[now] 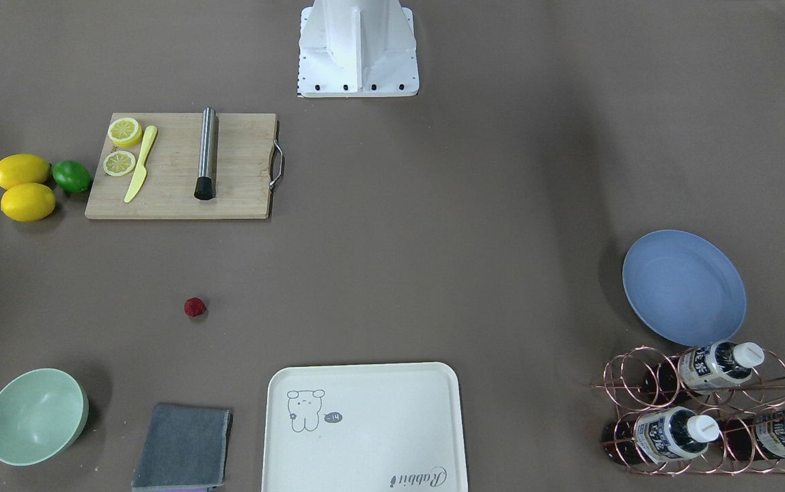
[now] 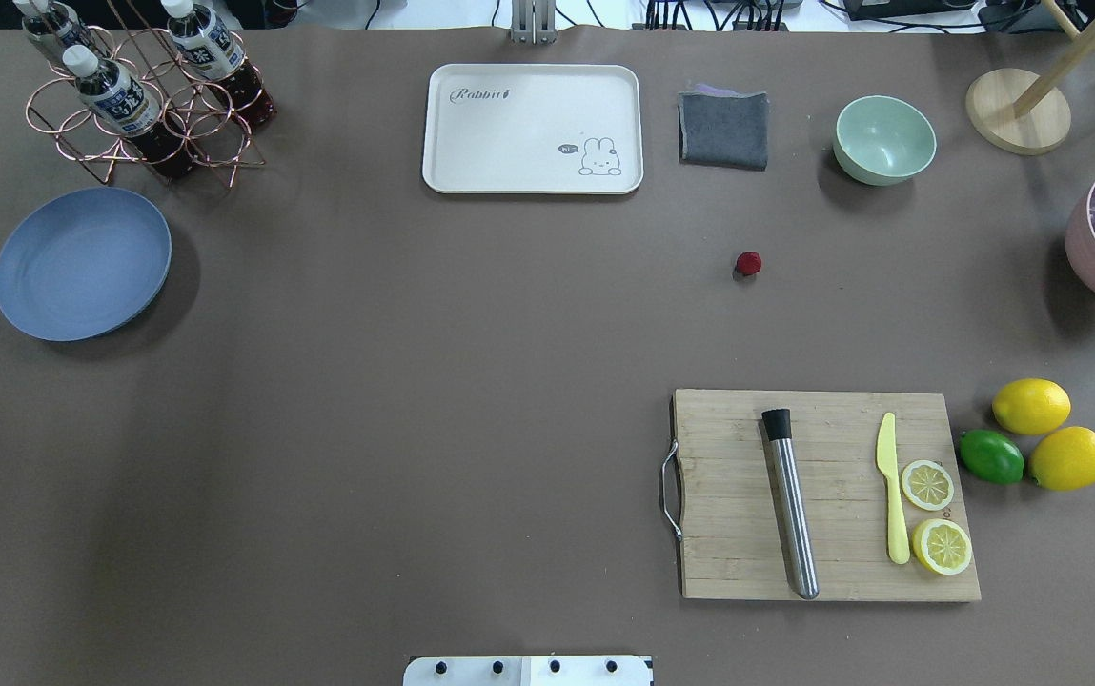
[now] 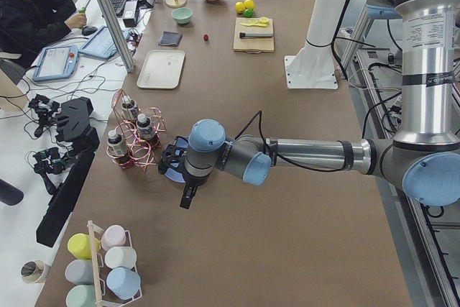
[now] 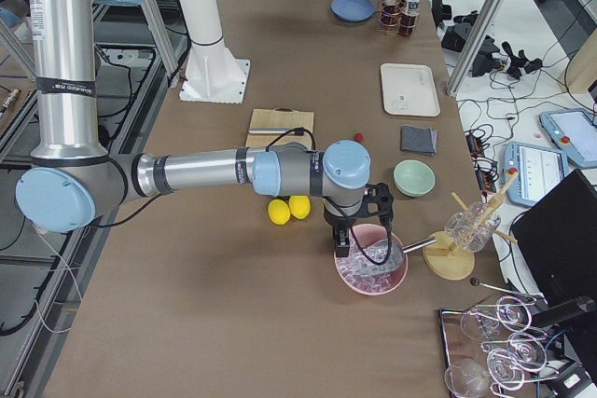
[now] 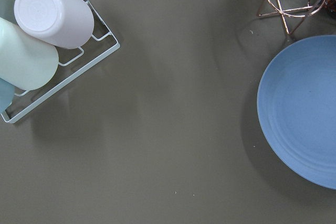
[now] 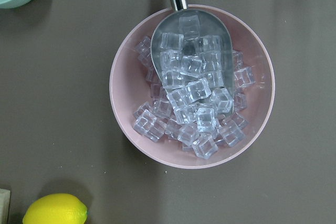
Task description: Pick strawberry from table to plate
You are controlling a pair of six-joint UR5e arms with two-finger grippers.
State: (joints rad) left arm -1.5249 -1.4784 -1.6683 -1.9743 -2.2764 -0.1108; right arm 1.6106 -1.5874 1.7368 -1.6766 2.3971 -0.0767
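The strawberry (image 1: 195, 307) (image 2: 748, 263) is a tiny dark-red berry lying alone on the brown-grey table (image 2: 414, 333), between the mint bowl and the cutting board. The blue plate (image 1: 684, 287) (image 2: 82, 263) (image 5: 304, 114) sits far off at the table's other end, beside the bottle rack. My left gripper (image 3: 187, 198) hangs over the table just beside the plate. My right gripper (image 4: 343, 241) hovers above a pink bowl of ice. Both show only in the side views, so I cannot tell whether they are open or shut.
A cutting board (image 2: 823, 495) carries a steel muddler, a yellow knife and lemon halves, with lemons (image 2: 1031, 406) and a lime next to it. Along the far edge stand a cream tray (image 2: 533, 129), grey cloth (image 2: 722, 129), mint bowl (image 2: 883, 139) and bottle rack (image 2: 142, 95). A pink ice bowl (image 6: 191, 85) and cup rack (image 5: 47, 40) stand at the table's ends.
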